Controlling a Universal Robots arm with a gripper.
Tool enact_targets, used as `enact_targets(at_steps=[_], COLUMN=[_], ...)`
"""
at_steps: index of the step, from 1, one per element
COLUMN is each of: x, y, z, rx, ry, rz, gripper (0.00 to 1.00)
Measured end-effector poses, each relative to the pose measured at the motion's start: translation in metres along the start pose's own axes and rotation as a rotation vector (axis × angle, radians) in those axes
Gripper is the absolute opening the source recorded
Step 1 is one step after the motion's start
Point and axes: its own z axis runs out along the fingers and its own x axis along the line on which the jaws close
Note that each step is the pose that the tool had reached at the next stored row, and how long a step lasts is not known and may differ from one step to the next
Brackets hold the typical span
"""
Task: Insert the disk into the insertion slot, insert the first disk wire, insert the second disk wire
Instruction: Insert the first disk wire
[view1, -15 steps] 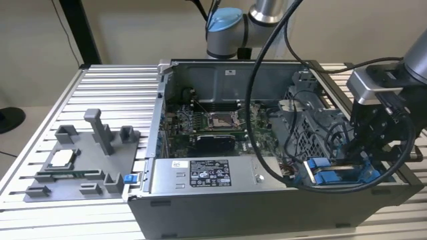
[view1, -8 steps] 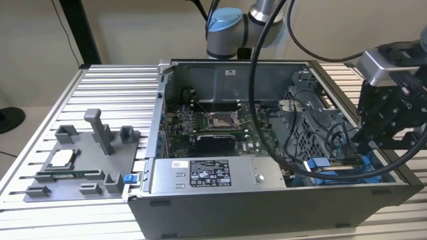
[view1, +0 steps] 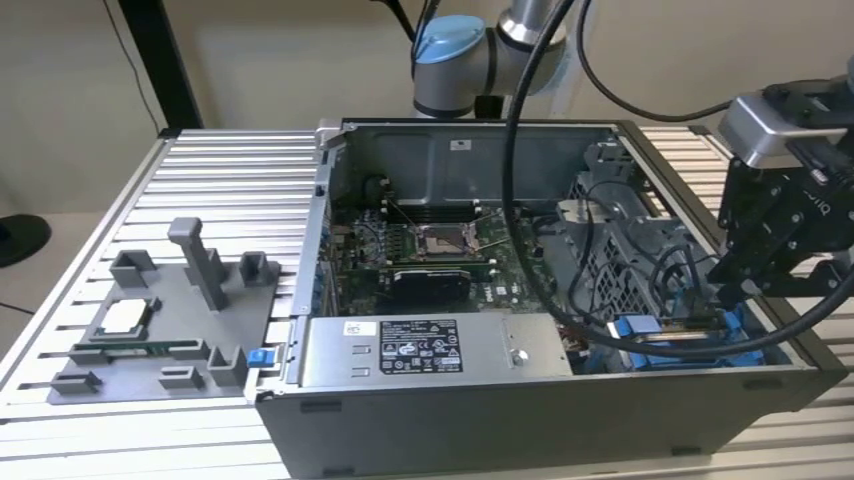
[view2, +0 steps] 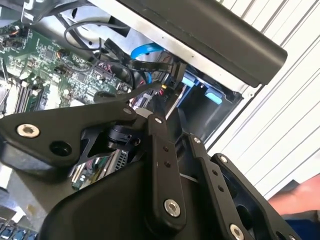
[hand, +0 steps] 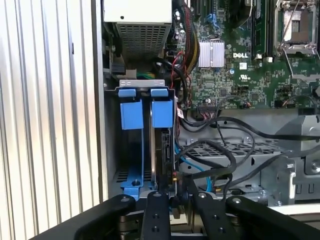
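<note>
Arm pose: in the exterior view the arm reaches from its base behind the computer case over the open top. It descends at the exterior view's right into the drive corner.
Gripper: pointed down into the bay, just beside the disk's end; seen in both wrist views.
Pincer state: the fingertips are drawn together on a small wire connector, with no clear gap between them.
Disk: one, standing on edge inside the insertion slot, fully within its walls.
Blue carrier tabs: two, side by side at the slot's far end in the first wrist view.
Blue cable: one, running beside the disk.
Black cables: several, looped over the perforated metal next to the slot.
Power-supply box: one, along the near wall of the case.
Motherboard: one, on the case floor.
Grey fixture: one, on the slatted table, well apart from the gripper.
</note>
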Motion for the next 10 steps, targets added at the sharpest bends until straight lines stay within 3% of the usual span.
enact_targets(at_steps=[10], x=[-0.0013], y=[-0.0271], z=[0.0001], rx=[-0.0046], ry=[0.0001], rz=[-0.002], gripper=[0.0])
